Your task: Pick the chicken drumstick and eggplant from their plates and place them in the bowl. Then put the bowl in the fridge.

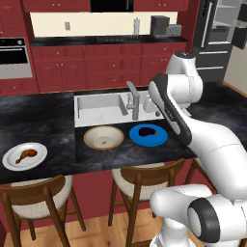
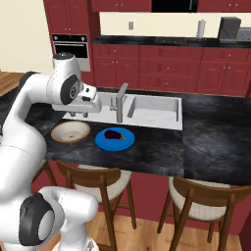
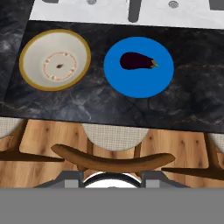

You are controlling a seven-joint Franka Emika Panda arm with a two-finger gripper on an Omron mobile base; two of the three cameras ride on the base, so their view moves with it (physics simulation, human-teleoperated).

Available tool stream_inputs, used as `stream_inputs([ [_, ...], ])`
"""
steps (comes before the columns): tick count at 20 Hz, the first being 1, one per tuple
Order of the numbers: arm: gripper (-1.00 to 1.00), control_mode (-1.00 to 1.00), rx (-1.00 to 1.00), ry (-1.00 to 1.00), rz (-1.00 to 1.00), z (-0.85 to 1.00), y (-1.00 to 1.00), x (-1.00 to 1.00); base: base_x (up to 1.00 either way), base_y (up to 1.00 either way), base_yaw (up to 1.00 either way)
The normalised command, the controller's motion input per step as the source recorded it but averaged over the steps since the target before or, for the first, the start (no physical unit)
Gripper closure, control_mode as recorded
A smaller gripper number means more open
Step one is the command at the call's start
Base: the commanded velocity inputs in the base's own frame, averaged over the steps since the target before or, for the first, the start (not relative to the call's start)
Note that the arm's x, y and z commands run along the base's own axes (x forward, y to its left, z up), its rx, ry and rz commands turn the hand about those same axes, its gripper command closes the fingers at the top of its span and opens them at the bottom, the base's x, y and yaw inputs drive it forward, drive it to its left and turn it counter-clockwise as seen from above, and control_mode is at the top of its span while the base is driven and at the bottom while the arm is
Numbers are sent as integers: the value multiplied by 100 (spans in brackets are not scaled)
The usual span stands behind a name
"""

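While both foods are lying unplated-to-bowl, picking is pending: eggplant [image 3: 136, 61] is sitting on blue plate [image 3: 135, 85], bowl [image 3: 55, 60] is standing empty. Pincer state: cannot tell. Next move is calling for descent over eggplant.

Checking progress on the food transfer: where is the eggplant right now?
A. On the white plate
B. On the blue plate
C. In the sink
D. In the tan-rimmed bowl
B: the eggplant lies on the blue plate, beside the empty bowl.
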Motion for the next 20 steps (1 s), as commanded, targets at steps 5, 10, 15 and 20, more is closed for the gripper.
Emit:
stream_inputs([
  [5,-100,-100,0,0,-1,-6,-1,-7,0,0,0],
  [10,-100,-100,2,-8,-34,-16,-12,-4,0,0,0],
  [15,-100,-100,10,0,-45,-13,-27,2,0,0,0],
  [20,-100,-100,20,1,-25,-12,-42,11,0,0,0],
])
